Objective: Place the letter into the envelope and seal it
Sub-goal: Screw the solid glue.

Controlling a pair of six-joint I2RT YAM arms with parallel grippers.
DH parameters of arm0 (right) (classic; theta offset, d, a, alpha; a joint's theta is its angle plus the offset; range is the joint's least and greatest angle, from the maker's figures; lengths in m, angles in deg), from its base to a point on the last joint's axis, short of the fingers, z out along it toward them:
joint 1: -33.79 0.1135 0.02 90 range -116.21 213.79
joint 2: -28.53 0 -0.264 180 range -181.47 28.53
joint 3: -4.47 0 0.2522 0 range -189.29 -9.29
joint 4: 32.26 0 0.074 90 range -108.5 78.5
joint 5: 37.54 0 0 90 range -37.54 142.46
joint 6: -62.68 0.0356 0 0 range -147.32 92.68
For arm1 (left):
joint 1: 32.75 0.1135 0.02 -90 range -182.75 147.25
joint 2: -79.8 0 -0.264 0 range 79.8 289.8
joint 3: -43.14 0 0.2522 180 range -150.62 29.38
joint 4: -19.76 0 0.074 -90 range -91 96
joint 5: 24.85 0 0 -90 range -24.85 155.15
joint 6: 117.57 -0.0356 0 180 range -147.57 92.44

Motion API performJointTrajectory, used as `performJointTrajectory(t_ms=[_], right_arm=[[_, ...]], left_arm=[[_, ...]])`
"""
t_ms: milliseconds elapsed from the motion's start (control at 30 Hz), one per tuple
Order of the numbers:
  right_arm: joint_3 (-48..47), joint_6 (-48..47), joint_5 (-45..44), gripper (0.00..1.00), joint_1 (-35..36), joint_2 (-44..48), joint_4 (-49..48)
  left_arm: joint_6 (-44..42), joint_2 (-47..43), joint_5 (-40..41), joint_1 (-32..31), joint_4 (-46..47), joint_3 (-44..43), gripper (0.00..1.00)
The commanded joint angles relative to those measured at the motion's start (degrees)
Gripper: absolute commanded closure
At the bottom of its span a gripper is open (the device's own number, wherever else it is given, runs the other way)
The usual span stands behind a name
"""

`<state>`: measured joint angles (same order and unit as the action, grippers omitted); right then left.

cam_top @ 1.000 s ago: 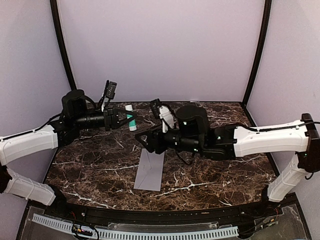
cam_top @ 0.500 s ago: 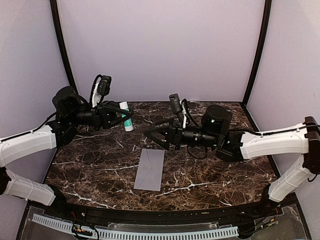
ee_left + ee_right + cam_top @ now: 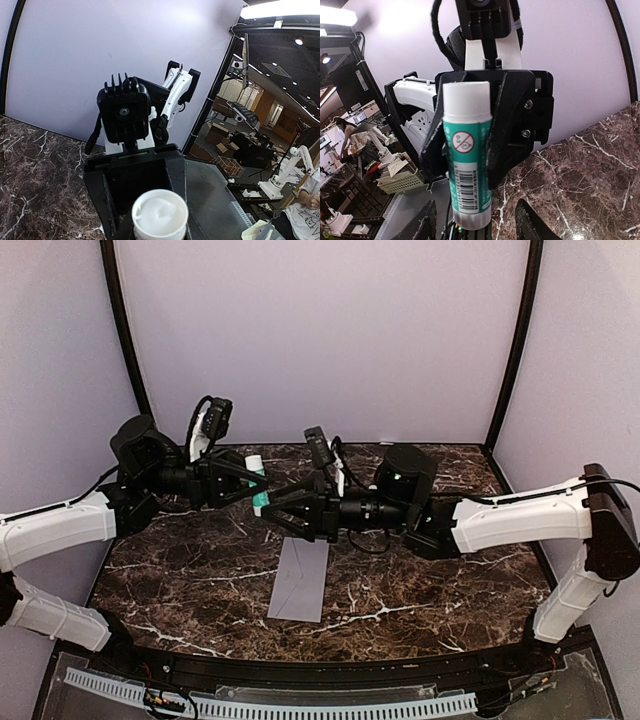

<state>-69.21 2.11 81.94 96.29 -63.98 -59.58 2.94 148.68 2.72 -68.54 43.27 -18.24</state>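
Observation:
The grey envelope (image 3: 300, 580) lies flat on the marble table, flap side up, with nothing touching it. The letter is not in view. My left gripper (image 3: 257, 483) (image 3: 159, 232) is raised above the back left of the table, shut on a green-and-white glue stick (image 3: 258, 490) (image 3: 468, 150). The stick's white end (image 3: 160, 215) faces the left wrist camera. My right gripper (image 3: 272, 512) (image 3: 479, 222) points left at the stick and is open. Its fingertips (image 3: 427, 222) stand either side of the stick's lower end with gaps showing.
The dark marble table (image 3: 420, 580) is bounded by lilac walls behind and at both sides, with black corner posts (image 3: 125, 330). A white ribbed strip (image 3: 300, 705) runs along the near edge. Both arms meet in the air above the envelope's far end.
My right gripper drew back from above the envelope, then swung left to the glue stick, and its jaws narrowed. The left gripper rose slightly, still holding the stick.

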Motion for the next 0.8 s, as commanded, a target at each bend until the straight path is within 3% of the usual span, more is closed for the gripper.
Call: performJointTrajectory(t_ms=[0,200,600,767], right_arm=[[-1.89,0.18,1.88,0.53,0.50,-1.26,-2.19],[-1.80,0.25,2.03,0.61,0.48,-1.23,-2.04],[-2.60,0.26,2.02,0.67,0.47,-2.06,-1.28],[-2.78,0.28,2.10,0.79,0.47,-2.21,-1.22]], left_arm=[[-0.33,-0.22,-1.15,-0.33,1.64,-0.44,1.00],[-0.53,-0.24,-1.00,-0.33,1.22,-0.55,1.00],[-0.53,0.10,-0.97,-0.40,1.14,-0.53,1.00],[-0.44,0.28,-1.03,-0.35,1.13,-0.55,1.00]])
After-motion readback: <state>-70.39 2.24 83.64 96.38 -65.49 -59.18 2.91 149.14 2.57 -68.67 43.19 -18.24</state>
